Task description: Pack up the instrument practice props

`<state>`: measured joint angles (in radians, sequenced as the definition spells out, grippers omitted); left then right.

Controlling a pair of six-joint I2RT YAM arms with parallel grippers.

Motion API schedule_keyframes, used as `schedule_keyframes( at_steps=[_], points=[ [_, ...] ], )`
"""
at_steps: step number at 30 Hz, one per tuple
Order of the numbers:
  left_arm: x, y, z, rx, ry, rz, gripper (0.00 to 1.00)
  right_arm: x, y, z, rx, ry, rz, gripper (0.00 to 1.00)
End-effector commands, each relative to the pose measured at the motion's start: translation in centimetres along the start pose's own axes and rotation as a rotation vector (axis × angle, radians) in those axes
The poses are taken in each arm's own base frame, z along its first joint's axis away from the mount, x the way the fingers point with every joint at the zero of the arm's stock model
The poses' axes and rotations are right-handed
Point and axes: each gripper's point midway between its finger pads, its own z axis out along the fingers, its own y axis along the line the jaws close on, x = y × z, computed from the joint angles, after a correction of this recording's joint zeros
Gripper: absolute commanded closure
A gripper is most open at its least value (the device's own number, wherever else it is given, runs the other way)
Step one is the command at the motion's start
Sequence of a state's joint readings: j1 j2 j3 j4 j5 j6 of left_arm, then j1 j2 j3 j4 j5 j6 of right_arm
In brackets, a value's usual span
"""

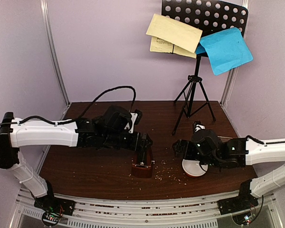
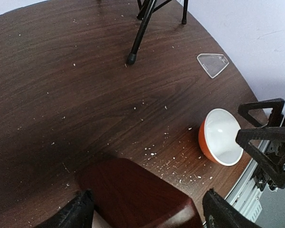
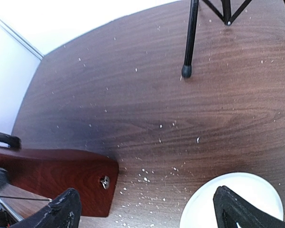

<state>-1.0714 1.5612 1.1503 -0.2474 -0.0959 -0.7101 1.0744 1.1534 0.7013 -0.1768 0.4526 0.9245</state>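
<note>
Dark brown wooden table [image 1: 85, 164], enclosed by pale lilac walls [image 1: 109, 47]. At the back right, a black metal tripod music stand [image 1: 195, 83] with a perforated desk, upright, feet on the wood. On the desk, pale yellow music sheets [image 1: 173, 32] overlapping at the left. Beside them at the right, a bright blue music sheet [image 1: 226, 50], tilted and hanging past the desk's lower edge.

Near the front middle of the table, a small red-brown glossy wooden metronome [image 1: 142, 168], standing with its cover off. Directly above it, the left gripper [image 1: 143, 149], jaws wide and set astride the metronome, one finger [image 2: 76, 213] close at each flank. Cannot tell from the wrist view whether touching or just clear of the wood. Clear triangular plastic cover [image 2: 212, 64] flat on the table, well apart from the metronome, towards the back right near the wall and the stand's feet.

Just right of the metronome, a small round bowl [image 2: 221, 137], white inside and orange outside. Low over its left rim, the right gripper [image 1: 179, 148], jaws spread wide and holding nothing. Between the fingers [image 3: 61, 211], a corner of the metronome, table with crumbs and part of the white bowl rim.

Small pale crumbs [image 3: 145, 172] scattered over the wood, thickest between metronome and bowl.
</note>
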Motion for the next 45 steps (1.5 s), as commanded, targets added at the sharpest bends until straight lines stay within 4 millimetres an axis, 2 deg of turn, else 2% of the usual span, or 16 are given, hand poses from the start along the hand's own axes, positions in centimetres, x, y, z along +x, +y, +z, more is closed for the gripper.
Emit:
schedule_keyframes(
  at_steps=[1, 5, 8, 14, 20, 24, 26, 28, 31, 35, 38, 41, 43, 45],
  points=[
    [-0.9, -0.7, 0.5, -0.019, -0.030, 0.029, 0.20, -1.1, -0.6, -0.3, 0.013, -0.052, 0.021, 0.00],
    [-0.9, -0.5, 0.8, -0.073, -0.021, 0.064, 0.24, -0.7, -0.4, -0.3, -0.002, -0.033, 0.000, 0.00],
    [-0.4, -0.5, 0.9, -0.101, 0.004, 0.110, 0.34, -0.2, -0.4, -0.3, -0.015, -0.020, -0.021, 0.00],
    [-0.1, -1.1, -0.9, -0.056, 0.025, 0.254, 0.47, -0.2, -0.2, -1.1, -0.059, -0.011, -0.042, 0.00],
    [2.2, -4.3, -2.1, 0.164, 0.121, 0.469, 0.50, 0.1, -0.2, -1.6, -0.114, -0.015, -0.012, 0.00],
    [3.8, -4.7, -2.3, 0.232, 0.165, 0.529, 0.51, 0.5, 0.2, -1.9, -0.162, -0.001, 0.009, 0.00],
    [4.0, -4.6, -2.5, 0.233, 0.165, 0.532, 0.48, 0.6, 0.5, -2.0, -0.184, 0.003, 0.005, 0.00],
    [3.5, -4.7, -2.7, 0.226, 0.148, 0.534, 0.41, 0.5, 0.6, -2.2, -0.192, 0.000, -0.006, 0.00],
    [1.7, -5.2, -3.8, 0.222, 0.092, 0.537, 0.20, 0.0, 1.1, -2.6, -0.219, -0.019, -0.008, 0.00],
    [-2.6, -6.9, -7.1, 0.233, -0.041, 0.555, 0.10, -1.5, 0.9, -3.3, -0.223, -0.079, 0.033, 0.00],
    [-6.8, -6.9, -10.1, 0.195, -0.150, 0.569, 0.02, -2.7, 1.0, -4.2, -0.248, -0.128, 0.036, 0.00],
    [-11.4, -4.5, -12.5, 0.135, -0.252, 0.548, 0.02, -3.3, 2.3, -5.1, -0.311, -0.137, 0.003, 0.00],
    [-14.2, -0.9, -13.0, 0.115, -0.290, 0.462, 0.02, -3.4, 3.6, -5.5, -0.372, -0.128, -0.021, 0.00],
    [-15.5, 2.6, -13.0, 0.143, -0.303, 0.380, 0.02, -3.3, 4.8, -5.8, -0.424, -0.115, -0.025, 0.00]
  ],
)
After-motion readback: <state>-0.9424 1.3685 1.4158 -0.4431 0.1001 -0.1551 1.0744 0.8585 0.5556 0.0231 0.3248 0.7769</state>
